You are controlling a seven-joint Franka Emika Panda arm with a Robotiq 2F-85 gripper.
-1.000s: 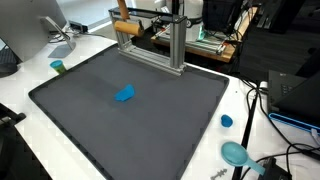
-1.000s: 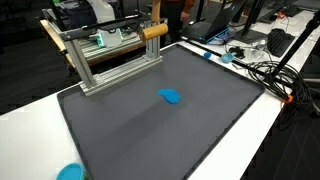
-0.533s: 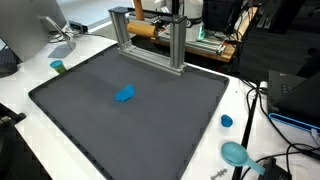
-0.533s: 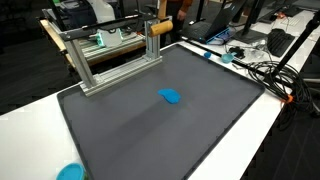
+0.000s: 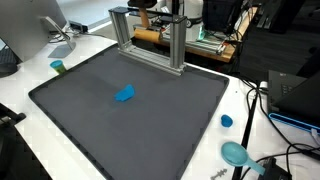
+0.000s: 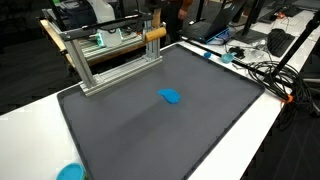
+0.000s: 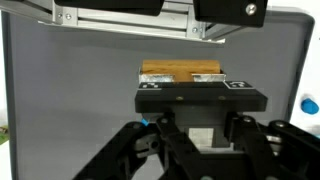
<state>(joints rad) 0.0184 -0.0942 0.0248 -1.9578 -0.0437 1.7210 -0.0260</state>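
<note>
Wooden and pale tan, the roller (image 7: 183, 73) sits in the middle of the wrist view, directly above the gripper (image 7: 200, 100), whose dark fingers are drawn in narrow and appear to clamp it from below in that frame. We judge it held rather than merely touched, though the pads themselves are hidden behind the black crossbar. Its long axis runs left to right across the wrist frame, square to the line of the fingers and parallel to the rail of the aluminium frame (image 7: 130, 20) at the top of the picture; roller and rail stand apart there, with a grey strip between them. In an exterior view the roller (image 5: 148, 35) shows in the upper middle, seen through the opening of the frame (image 5: 178, 45), its length lying nearly level across the picture. In an exterior view from the opposite side the roller (image 6: 153, 34) sits at the head of the frame's right-hand post (image 6: 158, 50), again lengthwise across the picture; we cannot tell whether wood meets metal. Both ends look alike, so we read no pointing direction, only the axis. Lower in both exterior views lies the grey mat (image 5: 130, 130), and on it a small blue lump (image 5: 125, 94), well apart from the roller, toward the picture's centre.
</note>
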